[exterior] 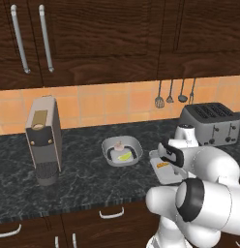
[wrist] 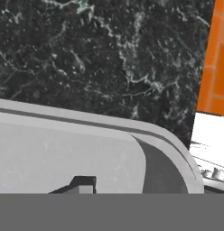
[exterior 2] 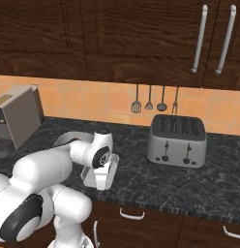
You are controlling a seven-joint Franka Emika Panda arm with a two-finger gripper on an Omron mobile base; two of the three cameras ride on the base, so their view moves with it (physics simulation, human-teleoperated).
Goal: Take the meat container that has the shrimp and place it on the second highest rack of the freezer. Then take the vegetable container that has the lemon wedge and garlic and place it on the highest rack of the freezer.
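Observation:
The meat container (exterior: 159, 170) is a shallow grey tray on the dark counter with the small orange shrimp (exterior: 162, 165) in it. My gripper (exterior: 167, 162) is lowered onto the tray's right side, and the same gripper (exterior 2: 104, 168) stands over the tray (exterior 2: 95, 179) in the right base view. In the hand view one dark fingertip (wrist: 83, 183) sits inside the tray's curved rim (wrist: 168, 140); the other finger is hidden. The vegetable container (exterior: 134, 144) stands to the left with the garlic (exterior: 118, 145) and the lemon wedge (exterior: 125, 156). The freezer is out of view.
A silver toaster (exterior: 211, 124) stands right of the trays, close behind my hand. A tall coffee machine (exterior: 43, 138) is at the counter's left. Utensils (exterior: 175, 94) hang on the orange tiled wall. Dark cabinets run above, drawers below the counter edge.

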